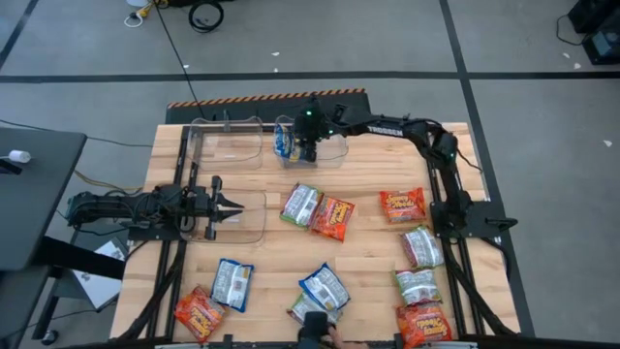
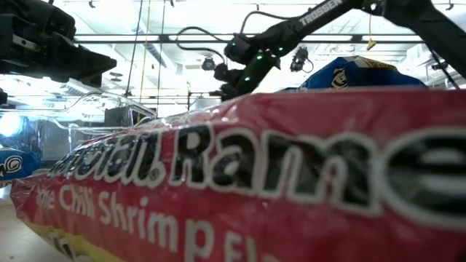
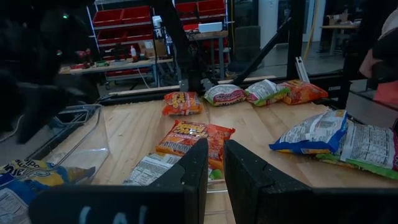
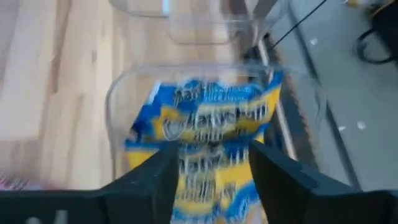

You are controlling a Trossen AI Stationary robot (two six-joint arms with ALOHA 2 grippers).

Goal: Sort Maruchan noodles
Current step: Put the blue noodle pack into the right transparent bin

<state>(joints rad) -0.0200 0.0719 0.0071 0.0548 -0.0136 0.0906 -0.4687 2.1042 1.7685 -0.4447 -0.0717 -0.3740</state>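
From above, the right end effector (image 1: 308,147) hangs over a clear bin (image 1: 312,148) at the far edge of the bench (image 1: 363,257), a blue-and-yellow noodle packet (image 1: 285,142) lying inside; it looks like a sorting drop. Other packets (image 1: 330,217) lie scattered across the bench, unsorted. The left end effector (image 1: 231,205) waits over another clear bin (image 1: 247,215) at the left.

In the right wrist view, its own fingers (image 4: 149,180) stand apart, open, holding nothing, the blue-and-yellow packet (image 4: 211,118) in the bin beyond.

In the left wrist view, the left fingers (image 3: 196,171) sit nearly closed and empty
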